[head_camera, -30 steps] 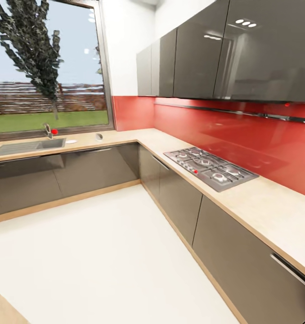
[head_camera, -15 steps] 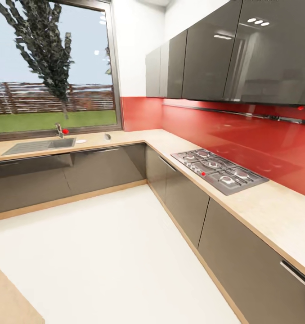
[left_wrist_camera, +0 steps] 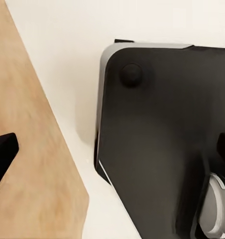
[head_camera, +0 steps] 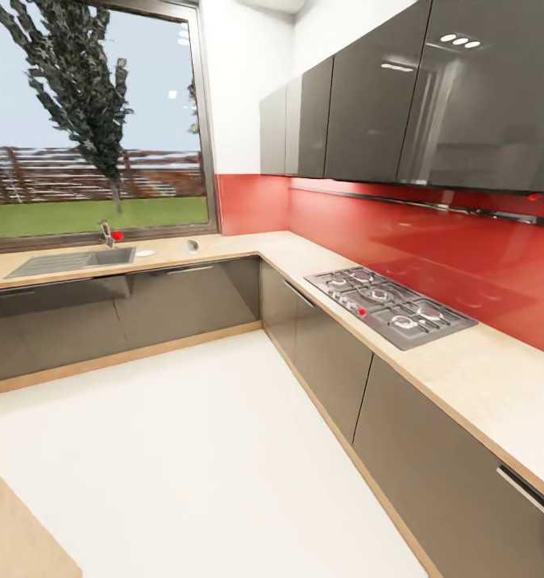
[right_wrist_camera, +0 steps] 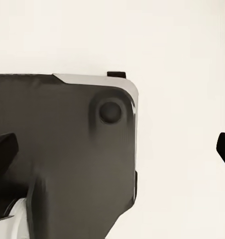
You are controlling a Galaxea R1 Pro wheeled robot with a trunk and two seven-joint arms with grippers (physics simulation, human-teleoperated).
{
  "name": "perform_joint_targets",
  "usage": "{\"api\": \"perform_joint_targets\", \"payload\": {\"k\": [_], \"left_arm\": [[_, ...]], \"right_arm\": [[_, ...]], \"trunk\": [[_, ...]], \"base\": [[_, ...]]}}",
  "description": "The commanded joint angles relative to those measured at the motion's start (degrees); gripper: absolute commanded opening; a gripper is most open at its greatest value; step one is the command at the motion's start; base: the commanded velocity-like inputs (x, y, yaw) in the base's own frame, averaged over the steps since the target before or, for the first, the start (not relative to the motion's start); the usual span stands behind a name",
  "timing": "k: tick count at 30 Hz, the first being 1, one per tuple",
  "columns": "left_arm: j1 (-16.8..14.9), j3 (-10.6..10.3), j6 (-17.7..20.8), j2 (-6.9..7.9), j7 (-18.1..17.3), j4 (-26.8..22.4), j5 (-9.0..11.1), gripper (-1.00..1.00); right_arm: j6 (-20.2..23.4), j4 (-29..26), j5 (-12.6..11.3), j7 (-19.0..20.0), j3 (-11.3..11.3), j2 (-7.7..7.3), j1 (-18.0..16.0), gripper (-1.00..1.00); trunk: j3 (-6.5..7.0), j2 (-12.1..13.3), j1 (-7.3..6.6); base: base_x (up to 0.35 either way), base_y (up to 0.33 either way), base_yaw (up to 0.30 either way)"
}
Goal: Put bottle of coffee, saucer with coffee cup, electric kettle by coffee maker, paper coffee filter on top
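I'm looking over an L-shaped kitchen from the head view. The desk [head_camera: 481, 377] is running from lower right up to the corner at frame centre, then left under the window [head_camera: 87, 120]. A gas hob [head_camera: 388, 305] is sitting in it right of centre. A sink [head_camera: 71, 259] with a tap [head_camera: 106, 233] is sitting at left under the window.

I'm not spotting the coffee maker, bottle, kettle or filter on this stretch. Two small pale things are lying on the desk right of the sink, a flat one [head_camera: 145, 252] and a rounder one [head_camera: 192, 245]. Possibly the saucer and cup, too small to tell. A thin dark rail [head_camera: 432, 205] is running along the red wall at upper right; I can't tell whether it's the shelf.

Left end effector [left_wrist_camera: 115, 149]: finger tips [left_wrist_camera: 3, 152] are sitting at opposite frame edges, so standing apart, nothing between. It's pointing down at my base [left_wrist_camera: 157, 149], the pale floor [left_wrist_camera: 57, 50] and a wood edge [left_wrist_camera: 28, 149]. Right end effector [right_wrist_camera: 115, 147]: same, apart and holding nothing, over base and floor.

Handling guess: cup and saucer are stiff, light and breakable, so I'm planning a rim pinch. The paper filter crushes easily, so light squeeze. The glass kettle is heavier, so I'm taking the handle. The sink basin looks empty.
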Motion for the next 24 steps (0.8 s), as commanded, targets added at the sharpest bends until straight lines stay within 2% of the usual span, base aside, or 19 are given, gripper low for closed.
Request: {"api": "perform_joint_targets", "payload": {"k": [1,4,8,15,21,22,24], "left_arm": [[-0.45,0.38,-0.2,0.2,-0.05,-0.68,0.01,1.0],[-1.14,0.35,-0.2,0.68,-0.03,-3.6,-0.07,1.0],[-1.75,0.34,-0.04,0.99,0.02,-10.39,-0.02,1.0],[-4.64,0.47,0.51,0.16,0.36,-21.4,0.17,1.0],[-7.0,0.66,0.55,0.29,0.48,-23.15,0.63,1.0],[-7.03,0.67,0.52,0.8,0.51,-23.2,2.02,1.0],[-6.86,0.59,0.51,1.19,0.51,-23.15,3.15,1.0]], "right_arm": [[-0.11,-1.52,0.02,-0.02,-0.03,-0.19,0.01,1.0],[-0.13,-5.99,0.03,-0.02,-0.07,-1.17,0.01,1.0],[-0.14,-12.69,-0.02,-0.02,-0.14,-1.76,0.01,1.0],[-0.14,-21.47,-0.12,-0.02,-0.19,-1.89,0.01,1.0],[-0.14,-22.39,0.02,0.02,-0.22,-1.93,0.01,1.0],[-0.13,-22.32,0.08,0.05,-0.23,-2.02,0.01,1.0],[-0.08,-22.07,0.16,0.03,-0.24,-2.06,0.01,1.0]], "trunk": [[0.1,0.34,-0.21],[0.64,1.54,-0.87],[1.35,3.15,-1.74],[2.61,5.96,-3.28],[3.69,8.36,-4.6],[3.87,8.76,-4.82],[4.23,9.57,-5.26]], "base": [[0.0,0.0,0.0],[0.0,0.0,0.0],[0.0,0.0,0.0],[0.0,0.0,0.0],[0.0,0.0,0.0],[0.0,0.0,0.0],[0.0,0.0,0.0]]}}
